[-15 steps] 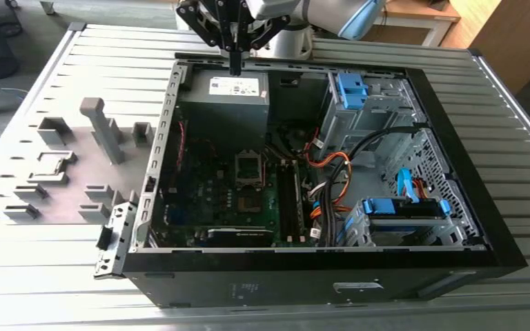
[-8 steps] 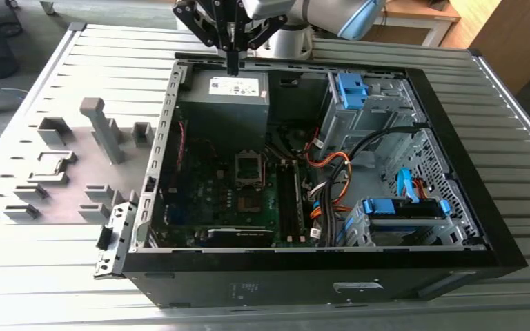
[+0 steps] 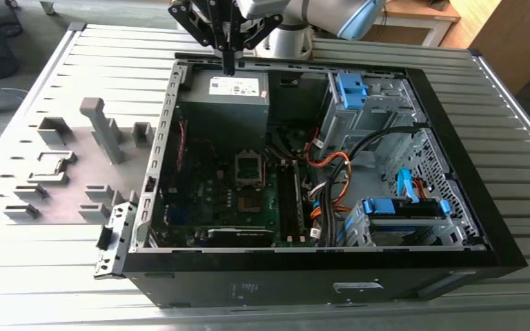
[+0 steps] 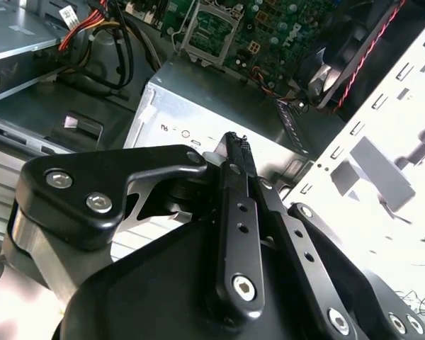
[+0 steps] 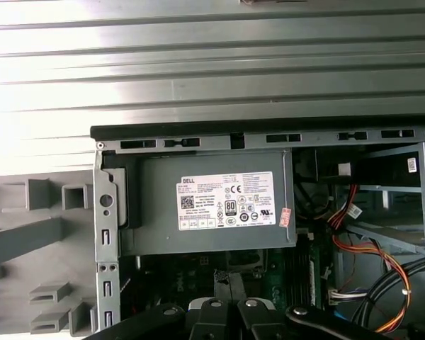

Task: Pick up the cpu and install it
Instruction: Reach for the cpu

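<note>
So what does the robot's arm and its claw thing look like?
The arm is a round silvery-grey tube with a light blue cap at a joint. The gripper is black, built from flat bars hinged together, narrowing to a thin tip. In the second wrist view its bars have shiny silver screws and small round holes.

Black claw [image 4: 235,144] closed over grey power-supply box [image 4: 227,103], motherboard socket [image 4: 211,25] beyond, orange-red cables [image 4: 92,25] alongside
</note>
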You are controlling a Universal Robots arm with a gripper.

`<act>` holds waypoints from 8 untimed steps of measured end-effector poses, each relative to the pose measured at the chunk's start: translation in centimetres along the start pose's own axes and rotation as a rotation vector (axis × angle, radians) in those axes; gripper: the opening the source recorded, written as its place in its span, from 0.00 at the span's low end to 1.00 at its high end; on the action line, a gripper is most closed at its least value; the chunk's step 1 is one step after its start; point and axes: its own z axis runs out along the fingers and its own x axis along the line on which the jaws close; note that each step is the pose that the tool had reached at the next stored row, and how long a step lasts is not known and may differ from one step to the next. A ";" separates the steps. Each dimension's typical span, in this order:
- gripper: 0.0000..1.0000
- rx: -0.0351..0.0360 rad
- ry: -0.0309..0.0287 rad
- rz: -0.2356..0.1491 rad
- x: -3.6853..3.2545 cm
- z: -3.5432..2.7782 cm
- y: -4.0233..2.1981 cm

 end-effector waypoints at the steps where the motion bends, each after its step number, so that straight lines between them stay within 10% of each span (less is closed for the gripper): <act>1: 0.11 0.0001 0.0000 0.000 0.06 0.00 -0.01; 8: 0.11 0.0001 0.0001 0.000 0.38 -0.02 -0.03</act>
